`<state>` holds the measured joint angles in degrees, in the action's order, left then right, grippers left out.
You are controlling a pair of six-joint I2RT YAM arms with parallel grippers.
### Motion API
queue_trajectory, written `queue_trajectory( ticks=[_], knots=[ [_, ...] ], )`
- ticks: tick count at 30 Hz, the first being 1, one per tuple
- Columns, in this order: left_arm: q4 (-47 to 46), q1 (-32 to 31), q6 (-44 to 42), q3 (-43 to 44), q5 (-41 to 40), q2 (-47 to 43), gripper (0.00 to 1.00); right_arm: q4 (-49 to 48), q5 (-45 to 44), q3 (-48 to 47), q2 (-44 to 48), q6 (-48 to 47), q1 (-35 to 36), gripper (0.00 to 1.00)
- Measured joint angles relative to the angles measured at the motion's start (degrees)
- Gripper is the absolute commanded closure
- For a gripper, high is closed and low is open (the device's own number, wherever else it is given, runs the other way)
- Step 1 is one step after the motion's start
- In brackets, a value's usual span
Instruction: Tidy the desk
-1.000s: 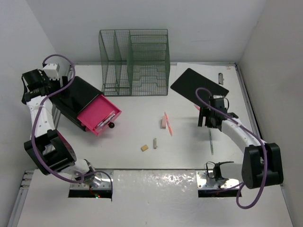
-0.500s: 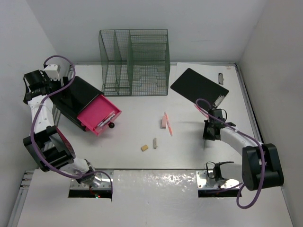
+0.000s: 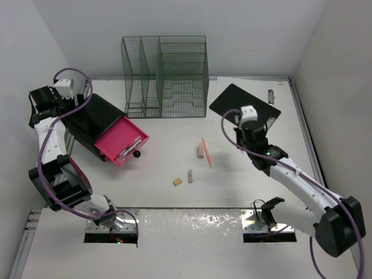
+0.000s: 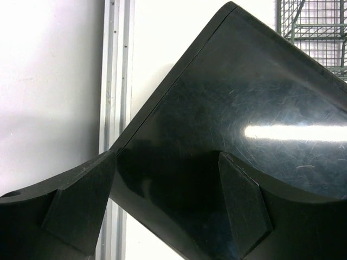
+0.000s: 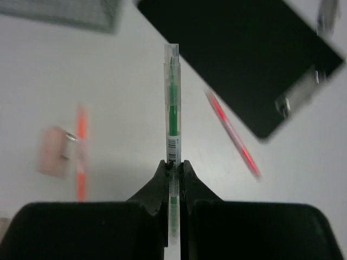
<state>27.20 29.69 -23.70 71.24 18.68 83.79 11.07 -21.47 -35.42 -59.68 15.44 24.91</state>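
Your right tool (image 5: 173, 165) is clamped shut on a green pen (image 5: 172, 103), held clear above the tabletop (image 3: 163, 163); your left tool (image 4: 162, 208) hangs wide open over the black drawer box (image 4: 244, 108).

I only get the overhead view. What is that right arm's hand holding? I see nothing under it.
Observer: Its wrist camera shows a green pen pinched between the shut fingers of the right hand, pointing straight ahead.
Operator: Does the arm hide anything else from me down there?
Observer: Yes, a red pen lies on the desk just beside the clipboard.
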Motion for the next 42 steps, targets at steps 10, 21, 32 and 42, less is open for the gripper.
queue_trajectory(
  ticks=[10, 21, 32, 42],
  knots=[
    [-0.07, -0.02, 0.07, 0.00, -1.16, -0.04, 0.25, -25.99, 16.24, -38.82, -35.93, -25.40, 25.97, 1.00],
    [-0.44, -0.02, 0.28, 0.00, -2.10, -0.04, 0.25, -24.22, 33.64, -61.53, -65.24, -39.36, 33.83, 1.00],
    [-1.07, -0.02, 0.26, 0.00, -2.25, 0.22, 0.25, -22.99, 35.15, -62.53, -66.64, -43.60, 34.53, 0.53],
    [-1.36, -0.02, 0.26, 0.00, -2.60, 0.28, 0.25, -23.30, 28.50, -57.79, -60.57, -38.47, 34.42, 0.44]
  ],
)
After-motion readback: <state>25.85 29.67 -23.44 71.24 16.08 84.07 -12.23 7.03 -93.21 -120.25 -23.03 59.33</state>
